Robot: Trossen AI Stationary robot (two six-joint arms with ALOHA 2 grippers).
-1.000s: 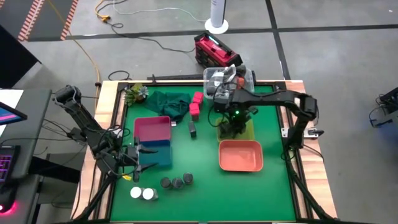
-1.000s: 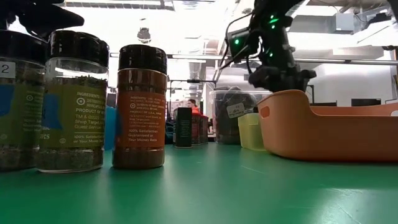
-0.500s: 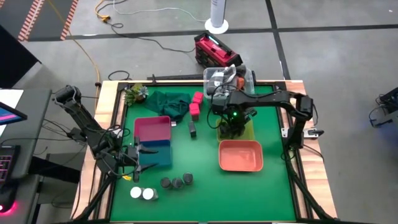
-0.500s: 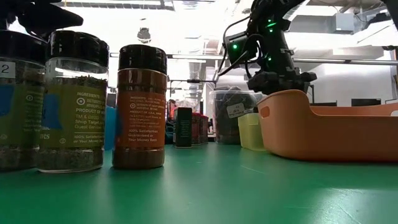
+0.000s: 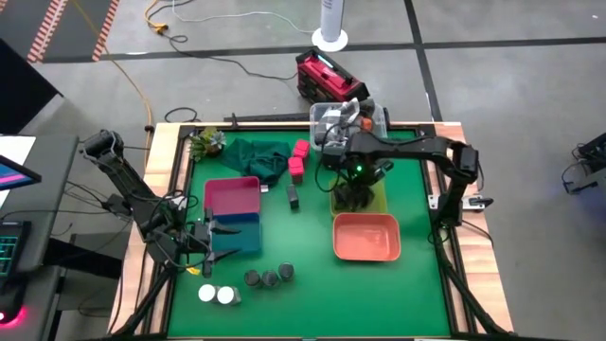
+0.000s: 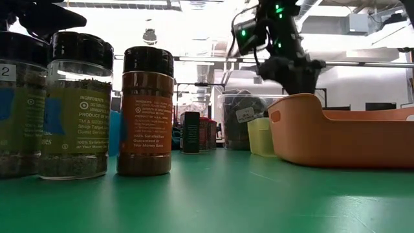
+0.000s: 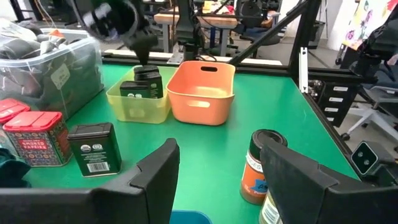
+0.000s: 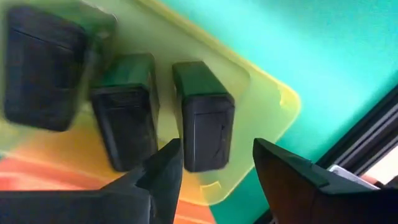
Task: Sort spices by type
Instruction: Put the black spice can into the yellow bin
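Three dark grey blocks (image 8: 202,121) stand side by side in the yellow tray (image 8: 273,93). My right gripper (image 8: 217,168) hangs open just above them, pointing down, touching none; the high view shows it (image 5: 355,194) over that tray. My left gripper (image 7: 217,168) waits open and empty at the near left, over the blue tray (image 5: 241,237). On the mat stand one loose dark block (image 5: 293,197), two pink cubes (image 5: 297,158), three dark round jars (image 5: 270,278) and two white-topped jars (image 5: 217,295).
An orange tray (image 5: 365,237) sits just nearer than the yellow one, and a pink tray (image 5: 232,194) adjoins the blue one. A clear tub (image 5: 346,118), a green cloth (image 5: 256,156) and a small plant (image 5: 205,142) line the far edge. Bare green mat lies mid-table.
My right gripper has risen straight up from the yellow tray, still pointing down; the blocks stay standing in the tray.
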